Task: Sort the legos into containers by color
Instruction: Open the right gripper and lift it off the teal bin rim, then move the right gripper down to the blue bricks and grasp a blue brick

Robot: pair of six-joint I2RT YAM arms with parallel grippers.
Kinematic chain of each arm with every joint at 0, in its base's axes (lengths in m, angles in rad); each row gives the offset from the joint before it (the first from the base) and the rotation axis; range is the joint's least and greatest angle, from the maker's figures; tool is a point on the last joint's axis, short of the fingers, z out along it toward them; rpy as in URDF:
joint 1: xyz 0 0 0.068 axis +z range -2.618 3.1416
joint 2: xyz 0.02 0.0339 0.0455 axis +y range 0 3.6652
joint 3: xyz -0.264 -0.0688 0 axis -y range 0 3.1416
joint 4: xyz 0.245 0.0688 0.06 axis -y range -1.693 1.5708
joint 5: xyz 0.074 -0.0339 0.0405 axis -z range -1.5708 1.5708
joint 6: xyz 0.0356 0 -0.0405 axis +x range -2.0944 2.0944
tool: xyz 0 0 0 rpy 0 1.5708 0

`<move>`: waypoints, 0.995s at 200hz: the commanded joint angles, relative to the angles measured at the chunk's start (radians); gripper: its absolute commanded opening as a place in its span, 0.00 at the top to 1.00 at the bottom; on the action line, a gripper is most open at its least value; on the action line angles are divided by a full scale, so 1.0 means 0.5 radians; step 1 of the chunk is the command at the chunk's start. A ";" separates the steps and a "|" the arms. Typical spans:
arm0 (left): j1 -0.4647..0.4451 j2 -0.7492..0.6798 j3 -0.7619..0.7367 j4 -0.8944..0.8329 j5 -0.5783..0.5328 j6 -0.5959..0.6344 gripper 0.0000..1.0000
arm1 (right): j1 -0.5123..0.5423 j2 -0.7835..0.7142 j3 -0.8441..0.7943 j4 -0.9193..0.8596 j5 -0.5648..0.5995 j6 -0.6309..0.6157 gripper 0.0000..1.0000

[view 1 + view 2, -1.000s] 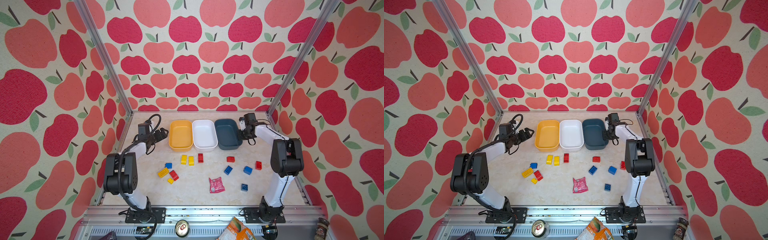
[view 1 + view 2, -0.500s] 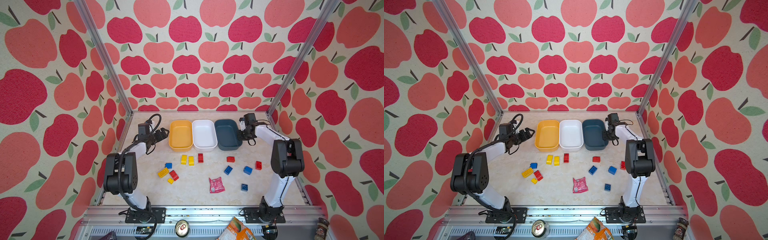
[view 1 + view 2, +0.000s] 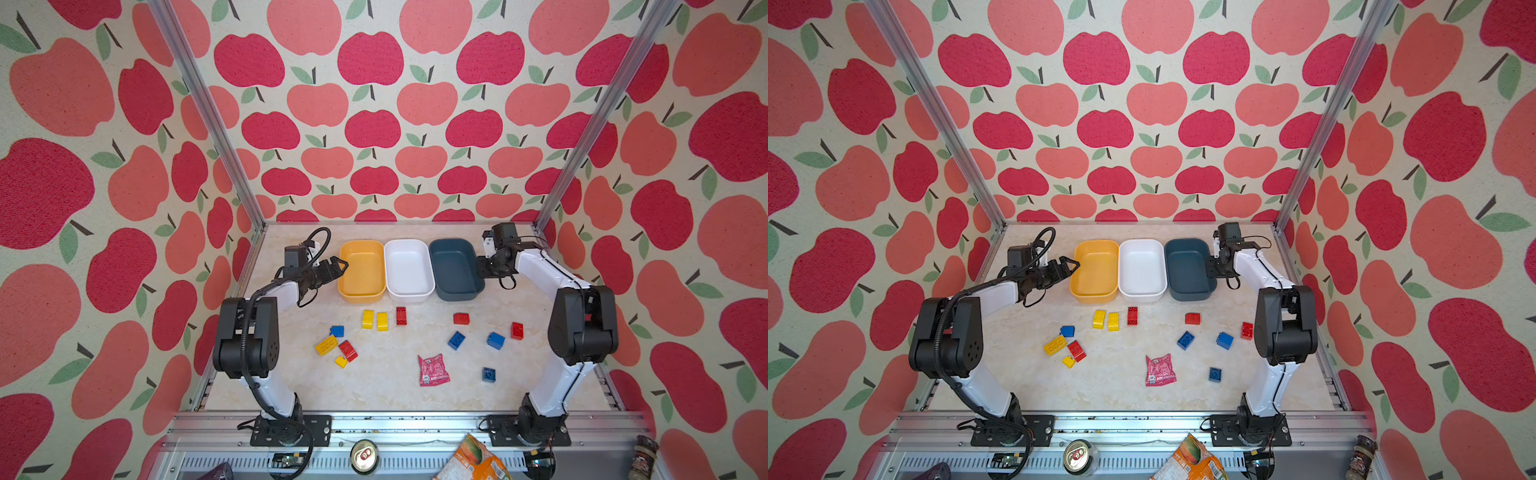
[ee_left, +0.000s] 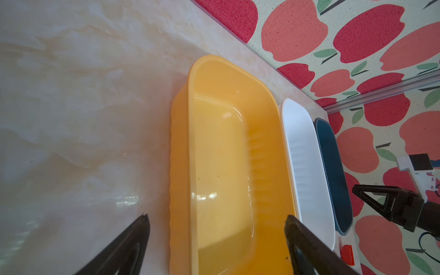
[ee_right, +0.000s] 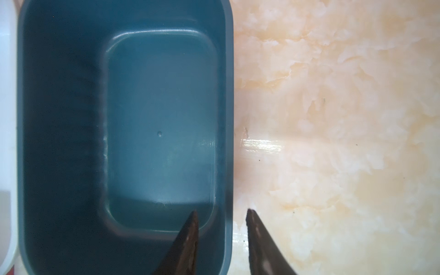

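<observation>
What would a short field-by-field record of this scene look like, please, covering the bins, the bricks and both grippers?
Bins: yellow-orange plastic bin, white plastic bin, dark blue-grey plastic bin, side by side, all empty
Bricks: four red studded plastic bricks, four yellow studded plastic bricks, four blue studded plastic bricks, all loose on the marble-patterned tabletop
Other: crinkled pink snack packet among the bricks
Left gripper: open, beside the yellow-orange bin's outer side
Right gripper: open, straddling the dark bin's outer rim
Sorted so far: nothing
</observation>
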 commanded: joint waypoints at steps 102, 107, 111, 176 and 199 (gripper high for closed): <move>-0.126 0.131 0.158 0.002 0.064 -0.007 0.10 | -0.028 -0.187 -0.072 -0.084 -0.001 0.044 0.62; -0.129 0.132 0.159 0.001 0.061 -0.007 0.10 | -0.031 -0.188 -0.075 -0.083 -0.001 0.047 0.62; -0.131 0.134 0.160 -0.002 0.060 -0.007 0.10 | -0.031 -0.193 -0.078 -0.087 -0.001 0.046 0.62; -0.139 0.118 0.163 -0.025 0.029 0.003 0.10 | -0.050 -0.272 -0.145 -0.111 -0.033 0.086 0.62; -0.125 0.075 0.140 -0.032 -0.005 0.011 0.09 | -0.050 -0.325 -0.183 -0.150 -0.050 0.130 0.60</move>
